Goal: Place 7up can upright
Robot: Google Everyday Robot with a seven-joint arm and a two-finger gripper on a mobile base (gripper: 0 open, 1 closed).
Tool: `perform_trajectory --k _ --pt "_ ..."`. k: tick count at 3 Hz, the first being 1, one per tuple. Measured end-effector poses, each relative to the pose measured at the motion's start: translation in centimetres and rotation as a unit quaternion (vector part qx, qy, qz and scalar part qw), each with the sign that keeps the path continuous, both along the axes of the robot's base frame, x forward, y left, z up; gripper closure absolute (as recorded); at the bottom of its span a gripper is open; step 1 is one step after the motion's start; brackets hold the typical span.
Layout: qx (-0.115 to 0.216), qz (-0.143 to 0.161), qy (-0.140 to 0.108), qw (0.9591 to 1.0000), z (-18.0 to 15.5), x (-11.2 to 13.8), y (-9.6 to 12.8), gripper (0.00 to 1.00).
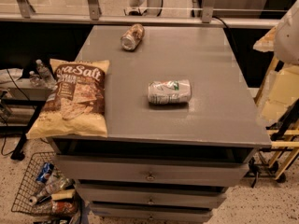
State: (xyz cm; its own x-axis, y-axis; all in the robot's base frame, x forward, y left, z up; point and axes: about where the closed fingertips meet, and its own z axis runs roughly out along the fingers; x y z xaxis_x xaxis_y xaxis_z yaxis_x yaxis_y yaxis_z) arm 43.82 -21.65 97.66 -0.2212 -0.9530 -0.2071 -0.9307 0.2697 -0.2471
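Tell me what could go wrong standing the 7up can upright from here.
1. The 7up can lies on its side, so a nudge may roll it toward the front edge of the table.
2. It looks dented, so it might wobble once upright.
3. A brownish can lies on its side at the back; grabbing it would be wrong.
The gripper is partly in view.
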Motion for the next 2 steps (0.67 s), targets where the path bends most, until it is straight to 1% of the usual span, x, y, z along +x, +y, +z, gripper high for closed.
perform_trajectory --k 1,2 --pt "-0.001 0.004 0.0 1.0 -0.1 0.4 0.3 0.0" --pt "-0.003 0.021 0.003 0.9998 -0.9 2.3 1.9 0.0"
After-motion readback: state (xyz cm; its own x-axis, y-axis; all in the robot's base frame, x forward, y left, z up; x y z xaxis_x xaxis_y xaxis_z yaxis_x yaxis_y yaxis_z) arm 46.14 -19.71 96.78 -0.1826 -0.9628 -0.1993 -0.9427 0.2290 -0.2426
